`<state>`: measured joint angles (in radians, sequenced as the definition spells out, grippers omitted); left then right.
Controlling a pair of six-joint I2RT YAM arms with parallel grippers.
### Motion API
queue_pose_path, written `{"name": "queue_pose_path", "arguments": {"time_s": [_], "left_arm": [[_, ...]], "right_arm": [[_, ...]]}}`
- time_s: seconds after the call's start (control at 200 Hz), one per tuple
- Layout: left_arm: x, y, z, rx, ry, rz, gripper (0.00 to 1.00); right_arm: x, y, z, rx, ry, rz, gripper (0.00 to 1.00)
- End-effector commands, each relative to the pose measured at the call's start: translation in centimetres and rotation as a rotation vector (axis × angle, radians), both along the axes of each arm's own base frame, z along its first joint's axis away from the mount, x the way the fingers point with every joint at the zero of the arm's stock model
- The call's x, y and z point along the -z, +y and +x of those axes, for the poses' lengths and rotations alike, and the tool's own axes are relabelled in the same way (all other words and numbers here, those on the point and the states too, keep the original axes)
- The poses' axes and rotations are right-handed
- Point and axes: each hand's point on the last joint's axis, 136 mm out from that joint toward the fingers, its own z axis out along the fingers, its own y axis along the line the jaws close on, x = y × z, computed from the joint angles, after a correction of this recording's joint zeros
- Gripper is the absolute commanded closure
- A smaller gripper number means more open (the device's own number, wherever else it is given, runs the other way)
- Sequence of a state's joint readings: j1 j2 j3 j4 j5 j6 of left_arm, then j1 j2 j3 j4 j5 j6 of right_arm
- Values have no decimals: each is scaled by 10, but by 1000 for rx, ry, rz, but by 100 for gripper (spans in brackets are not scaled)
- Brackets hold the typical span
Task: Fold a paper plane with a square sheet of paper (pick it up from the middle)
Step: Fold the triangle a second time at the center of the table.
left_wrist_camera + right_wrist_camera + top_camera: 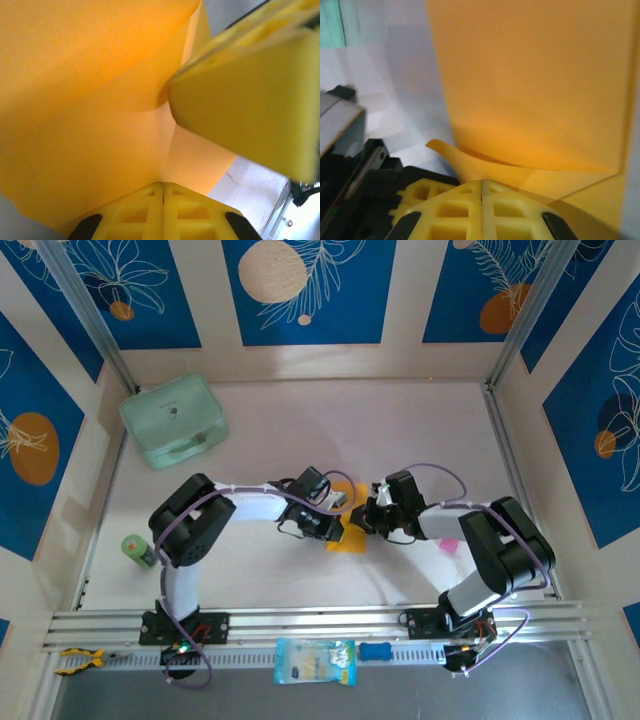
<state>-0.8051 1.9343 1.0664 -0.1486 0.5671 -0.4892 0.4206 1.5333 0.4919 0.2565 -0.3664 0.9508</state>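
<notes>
The creased orange-yellow sheet of paper (346,539) is just below the middle of the top view, on or over the pale surface (400,430). The left tool (163,192) is fully closed, pinching the sheet. The right tool (481,189) pinches it too, its fingers pressed together at the bottom of the frame.

Blue wall panels (350,315) with white leaves and orange discs, split by cream strips (404,300), box in a white table (400,430) edged by aluminium rails (320,622).
</notes>
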Motion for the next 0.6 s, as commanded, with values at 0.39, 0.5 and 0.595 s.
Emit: {"name": "queue_pose_path", "arguments": {"time_s": [0.39, 0.5, 0.595], "left_arm": [[27, 33, -16, -21, 64, 129, 97], [30, 34, -16, -26, 73, 130, 98], [31, 35, -16, -31, 76, 129, 98]], "right_arm": [[40, -5, -14, 47, 99, -71, 97], [35, -15, -3, 72, 83, -74, 97], [32, -24, 4, 94, 72, -65, 97]]}}
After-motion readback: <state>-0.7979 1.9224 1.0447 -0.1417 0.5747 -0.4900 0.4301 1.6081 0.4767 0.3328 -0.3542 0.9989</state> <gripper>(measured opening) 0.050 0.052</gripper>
